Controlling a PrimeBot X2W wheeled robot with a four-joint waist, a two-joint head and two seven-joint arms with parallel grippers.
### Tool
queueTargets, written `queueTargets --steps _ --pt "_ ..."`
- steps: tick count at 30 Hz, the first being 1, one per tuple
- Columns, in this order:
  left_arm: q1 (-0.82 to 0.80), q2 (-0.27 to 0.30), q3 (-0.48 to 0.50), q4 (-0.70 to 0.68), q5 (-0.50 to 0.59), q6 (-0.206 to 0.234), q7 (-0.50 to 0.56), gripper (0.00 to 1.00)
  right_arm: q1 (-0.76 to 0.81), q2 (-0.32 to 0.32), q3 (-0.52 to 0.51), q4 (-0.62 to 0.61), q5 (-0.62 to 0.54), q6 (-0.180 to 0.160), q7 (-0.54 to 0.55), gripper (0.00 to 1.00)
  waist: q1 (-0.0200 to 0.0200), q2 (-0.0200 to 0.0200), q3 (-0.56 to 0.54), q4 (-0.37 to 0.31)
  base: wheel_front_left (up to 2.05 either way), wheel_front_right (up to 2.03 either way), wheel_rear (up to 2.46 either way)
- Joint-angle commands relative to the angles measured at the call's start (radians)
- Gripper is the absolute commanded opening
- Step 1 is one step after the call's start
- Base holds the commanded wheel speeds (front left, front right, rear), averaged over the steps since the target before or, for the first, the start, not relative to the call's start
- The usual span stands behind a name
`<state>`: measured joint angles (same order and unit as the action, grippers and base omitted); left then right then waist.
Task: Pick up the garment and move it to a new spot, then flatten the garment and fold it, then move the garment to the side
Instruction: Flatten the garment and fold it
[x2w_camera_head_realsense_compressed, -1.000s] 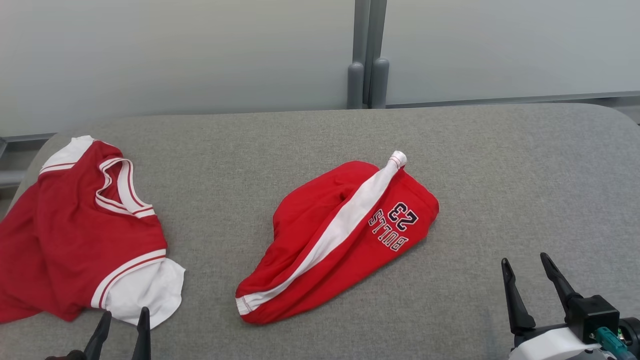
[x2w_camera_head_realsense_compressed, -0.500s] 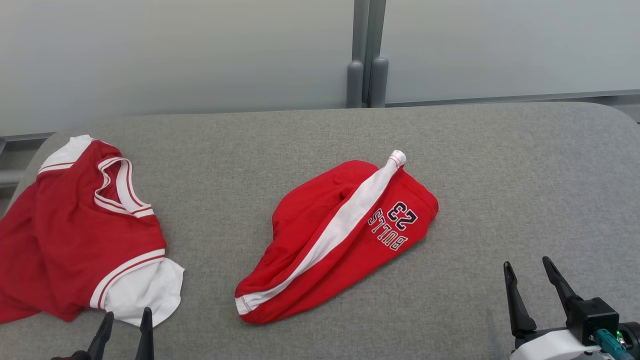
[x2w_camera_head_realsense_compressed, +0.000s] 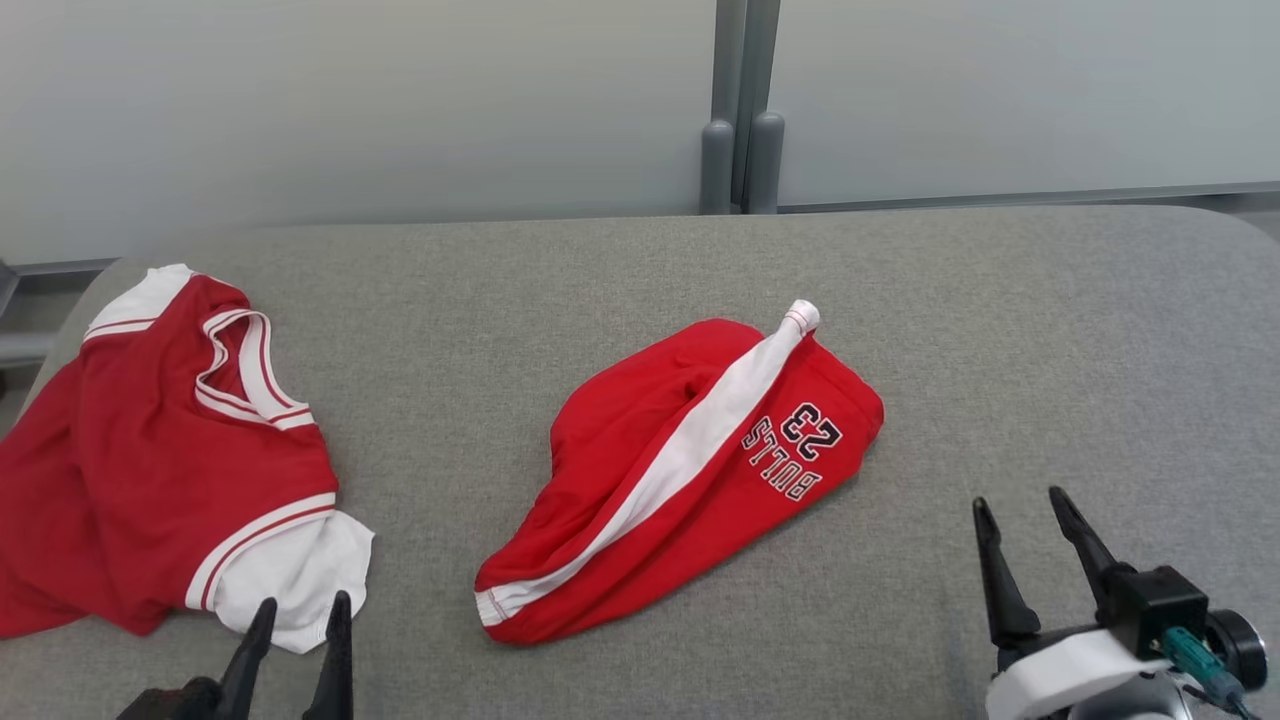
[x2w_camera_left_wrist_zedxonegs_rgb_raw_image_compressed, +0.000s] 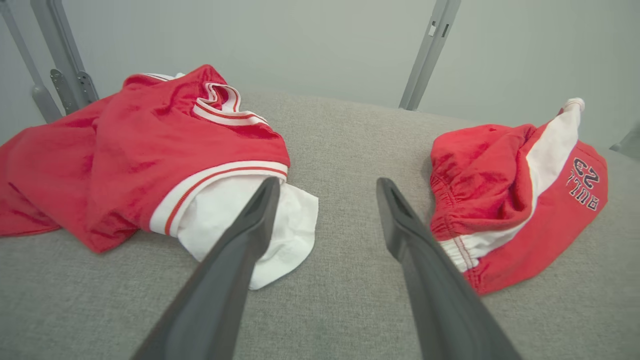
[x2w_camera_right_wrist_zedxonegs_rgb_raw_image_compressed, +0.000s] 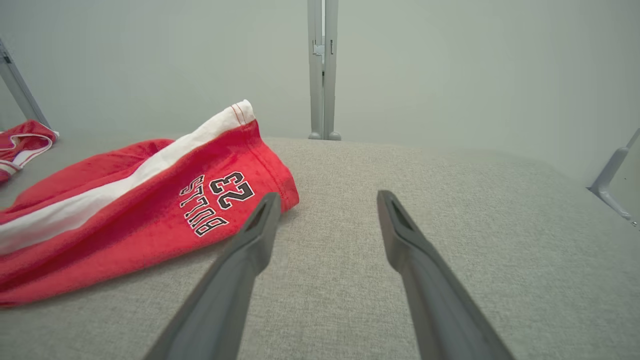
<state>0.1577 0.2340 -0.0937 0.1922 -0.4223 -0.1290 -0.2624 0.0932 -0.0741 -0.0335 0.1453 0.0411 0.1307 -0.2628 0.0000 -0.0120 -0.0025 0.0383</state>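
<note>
Vs 1 s ago: both grippers sit higher in head view. L gripper (x2w_camera_head_realsense_compressed: 305, 600) is further up from bottom edge, and R gripper (x2w_camera_head_realsense_compressed: 1017, 498) is up and a bit toward robot's left. Whole head view also shifts slightly (cam move, not the cloth); garments lie as before. L gripper: fingers spread wide, nothing between them, tips at near edge of white sleeve of red jersey (x2w_camera_head_realsense_compressed: 170, 450); can't tell if touching. R gripper: fingers also spread wide, empty, over bare grey padded table (x2w_camera_head_realsense_compressed: 1000, 320), near the printed end of red shorts (x2w_camera_head_realsense_compressed: 680, 470) but apart from them. Shorts lie bunched at table centre, not flat; white side stripe runs diagonally, w/ one white end poking up at far side. "BULLS 23" print reads upside-down from head cam. Elastic waistband end is toward near-left, seen in L wrist view. Jersey lies rumpled at robot's left table edge, collar up, well apart from shorts. Two grey posts (x2w_camera_head_realsense_compressed: 742, 165) stand behind table at far wall.
</note>
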Motion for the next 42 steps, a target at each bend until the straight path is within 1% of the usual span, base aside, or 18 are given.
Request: queueTargets --steps 1,3,4,7,8,10,12,13,17,19,22,24,29,31,36,42 --pt "-0.031 -0.017 -0.014 -0.003 -0.042 -0.003 0.018 1.00 -0.047 -0.023 0.034 0.020 0.042 0.000 -0.003 1.00 0.0000 0.0120 0.020 0.009 0.00 0.00 0.00" --pt "-0.064 -0.034 -0.021 -0.011 -0.091 -0.003 0.074 1.00 -0.103 -0.063 0.100 0.072 0.090 0.000 0.002 1.00 0.0000 0.0120 0.046 0.019 0.00 0.00 0.00" --pt "-0.080 -0.048 -0.032 -0.020 -0.121 -0.003 0.115 1.00 -0.149 -0.095 0.140 0.090 0.109 0.000 0.021 1.00 0.0000 0.0120 0.063 0.025 0.00 0.00 0.00" --pt "-0.120 -0.082 -0.054 -0.056 -0.199 0.004 0.257 1.00 -0.292 -0.187 0.261 0.130 0.207 0.000 0.140 1.00 0.0000 0.0120 0.105 0.045 0.00 0.00 0.00" --pt "-0.132 -0.081 -0.066 -0.071 -0.207 0.010 0.304 1.00 -0.335 -0.219 0.301 0.135 0.245 0.000 0.188 1.00 0.0000 0.0120 0.114 0.050 0.00 0.00 0.00" --pt "-0.146 -0.094 -0.086 -0.103 -0.244 0.032 0.403 1.00 -0.435 -0.280 0.370 0.128 0.327 0.000 0.283 1.00 0.0000 0.0120 0.133 0.061 0.00 0.00 0.00" --pt "-0.158 -0.096 -0.102 -0.150 -0.262 0.052 0.479 1.00 -0.524 -0.343 0.439 0.110 0.402 0.000 0.375 1.00 0.0000 0.0120 0.149 0.072 0.00 0.00 0.00" --pt "-0.158 -0.096 -0.102 -0.150 -0.262 0.052 0.479 1.00 -0.524 -0.343 0.439 0.110 0.402 0.000 0.375 1.00 0.0000 0.0120 0.149 0.072 0.00 0.00 0.00" --pt "-0.151 -0.084 -0.120 -0.251 -0.296 0.088 0.599 1.00 -0.661 -0.454 0.549 0.085 0.536 0.000 0.552 1.00 0.0000 0.0120 0.174 0.098 0.00 0.00 0.00" --pt "-0.141 -0.079 -0.129 -0.298 -0.320 0.103 0.659 1.00 -0.719 -0.513 0.610 0.077 0.570 0.000 0.627 1.00 0.0000 0.0120 0.183 0.114 0.00 0.00 0.00" --pt "-0.132 -0.087 -0.130 -0.348 -0.364 0.131 0.730 1.00 -0.792 -0.565 0.677 0.063 0.619 0.000 0.683 1.00 0.0000 0.0120 0.205 0.136 0.00 0.00 0.00" --pt "-0.139 -0.090 -0.140 -0.365 -0.381 0.143 0.765 1.00 -0.830 -0.591 0.723 0.065 0.636 0.000 0.696 1.00 0.0000 0.0120 0.219 0.149 0.00 0.00 0.00" --pt "-0.171 -0.120 -0.173 -0.369 -0.409 0.171 0.817 1.00 -0.905 -0.624 0.806 0.102 0.682 0.000 0.724 1.00 0.0000 0.0120 0.247 0.177 0.00 0.00 0.00" --pt "-0.184 -0.130 -0.182 -0.359 -0.415 0.182 0.824 1.00 -0.916 -0.629 0.832 0.110 0.698 0.000 0.720 1.00 0.0000 0.0120 0.252 0.184 0.00 0.00 0.00" --pt "-0.210 -0.138 -0.193 -0.317 -0.410 0.194 0.833 1.00 -0.946 -0.630 0.886 0.131 0.725 0.000 0.692 1.00 0.0000 0.0120 0.260 0.188 0.00 0.00 0.00" --pt "-0.219 -0.123 -0.201 -0.269 -0.401 0.201 0.843 1.00 -0.996 -0.615 0.953 0.152 0.748 0.000 0.664 1.00 0.0000 0.0120 0.278 0.176 0.00 0.00 0.00"
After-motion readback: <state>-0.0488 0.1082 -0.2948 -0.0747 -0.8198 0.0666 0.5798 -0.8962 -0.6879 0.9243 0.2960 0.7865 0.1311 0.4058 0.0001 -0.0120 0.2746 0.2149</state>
